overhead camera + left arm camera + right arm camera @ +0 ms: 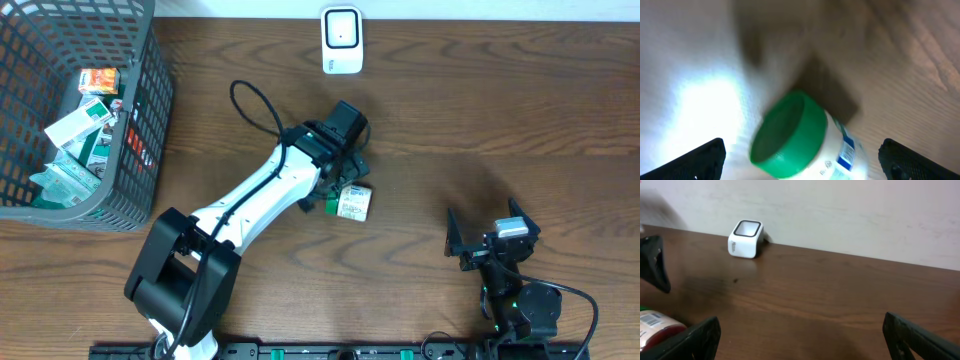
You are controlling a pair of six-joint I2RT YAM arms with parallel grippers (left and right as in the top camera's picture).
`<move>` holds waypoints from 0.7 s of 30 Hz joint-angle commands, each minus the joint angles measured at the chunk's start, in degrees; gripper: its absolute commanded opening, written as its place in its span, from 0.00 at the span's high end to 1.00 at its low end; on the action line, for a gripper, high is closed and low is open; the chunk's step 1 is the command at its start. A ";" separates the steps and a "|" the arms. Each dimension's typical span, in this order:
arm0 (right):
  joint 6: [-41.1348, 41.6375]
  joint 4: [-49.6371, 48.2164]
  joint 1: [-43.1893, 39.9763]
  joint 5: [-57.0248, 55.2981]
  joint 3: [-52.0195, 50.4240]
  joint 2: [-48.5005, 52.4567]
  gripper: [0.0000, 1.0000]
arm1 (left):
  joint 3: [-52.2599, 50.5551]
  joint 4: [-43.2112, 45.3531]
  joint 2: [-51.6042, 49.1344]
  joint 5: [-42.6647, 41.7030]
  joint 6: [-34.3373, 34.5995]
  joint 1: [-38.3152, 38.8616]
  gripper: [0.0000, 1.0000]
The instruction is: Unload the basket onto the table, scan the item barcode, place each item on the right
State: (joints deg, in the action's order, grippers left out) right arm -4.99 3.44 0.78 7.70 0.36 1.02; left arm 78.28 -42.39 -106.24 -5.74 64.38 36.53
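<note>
Green-capped bottle (352, 203) lies on its side mid-tabletop (480, 120), left hand (338, 190) over it, released, gripping nothing, so grasp step is pending; next: clench on it, show barcode to scanner (341, 40).

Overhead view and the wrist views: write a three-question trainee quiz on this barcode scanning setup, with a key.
1. True or false: the left gripper is shut on the bottle.
2. Where does the scanner stand? A) on the bottle B) at the far edge of the table C) in the left gripper
3. Fill the gap: the bottle's cap is ____ in colour.

Key
1. False: its jaws stand open, one on each side of the bottle.
2. B
3. green
</note>
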 commanded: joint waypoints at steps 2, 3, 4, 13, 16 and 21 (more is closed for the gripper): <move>0.22 0.22 0.17 -0.13 -0.04 -0.22 0.01 | -0.17 0.35 1.40 -4.55 12.98 0.28 0.02; 0.22 0.20 0.17 -0.13 -0.04 -0.22 0.01 | -0.20 0.52 1.40 -4.57 13.33 0.28 0.02; 0.22 0.22 0.17 -0.13 -0.04 -0.22 0.01 | -0.17 0.48 1.40 -4.59 13.33 0.31 0.02; 0.22 0.22 0.17 -0.13 -0.04 -0.22 0.01 | -0.28 0.94 1.20 -4.76 14.40 3.10 0.02; 0.22 0.22 0.17 -0.13 -0.04 -0.22 0.01 | -0.28 1.49 0.66 -4.52 15.13 3.08 0.02; 0.22 0.22 0.17 -0.13 -0.04 -0.22 0.01 | -0.39 1.42 -0.85 -3.93 16.83 3.10 0.02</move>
State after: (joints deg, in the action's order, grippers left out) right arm -4.99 3.44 0.78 7.70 0.36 1.02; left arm 78.28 -40.69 -106.24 -10.39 79.20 39.83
